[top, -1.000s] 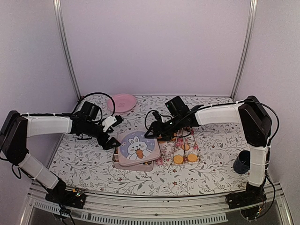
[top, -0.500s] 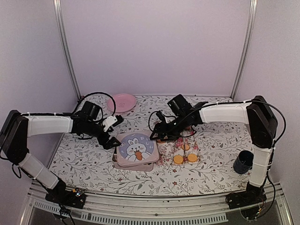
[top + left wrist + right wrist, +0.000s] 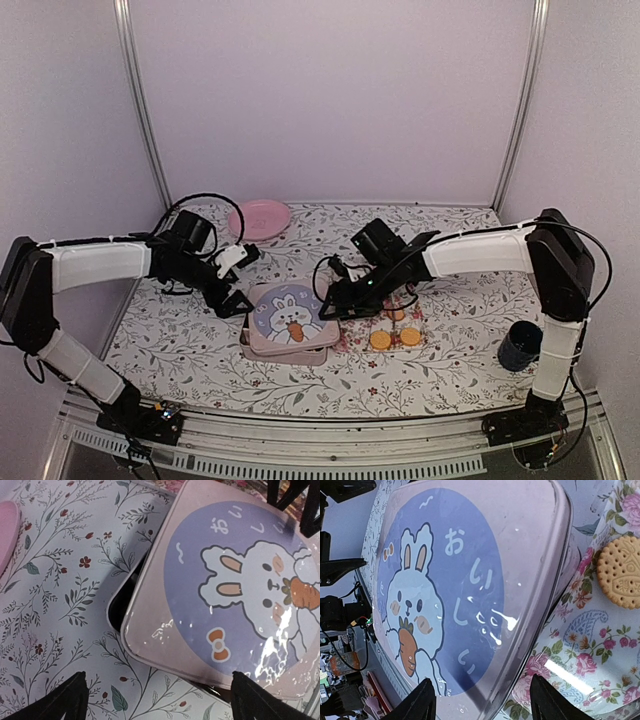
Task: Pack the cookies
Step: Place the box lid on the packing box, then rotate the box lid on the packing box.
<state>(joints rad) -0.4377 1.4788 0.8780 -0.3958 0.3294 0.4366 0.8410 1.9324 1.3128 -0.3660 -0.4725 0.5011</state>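
A square tin (image 3: pixel 247 345) carries a pink lid with a purple bunny picture (image 3: pixel 291 317), set slightly askew so a dark gap (image 3: pixel 117 615) shows at its left. Three golden-orange cookies (image 3: pixel 381 340) lie on a floral cloth (image 3: pixel 360 328) right of the tin; one cookie (image 3: pixel 620 571) shows in the right wrist view. My left gripper (image 3: pixel 234 302) is open at the lid's left corner (image 3: pixel 150 645), its fingertips (image 3: pixel 70 700) wide apart. My right gripper (image 3: pixel 335 306) is open over the lid's right edge (image 3: pixel 555 580), holding nothing. The tin's inside is hidden.
A pink plate (image 3: pixel 260 218) stands at the back, also at the left edge of the left wrist view (image 3: pixel 5 535). A dark cup (image 3: pixel 520 347) stands near the right arm's base. Metal frame posts rise at both back corners.
My right gripper has moved forward and down along the lid's right side. My left arm has barely moved.
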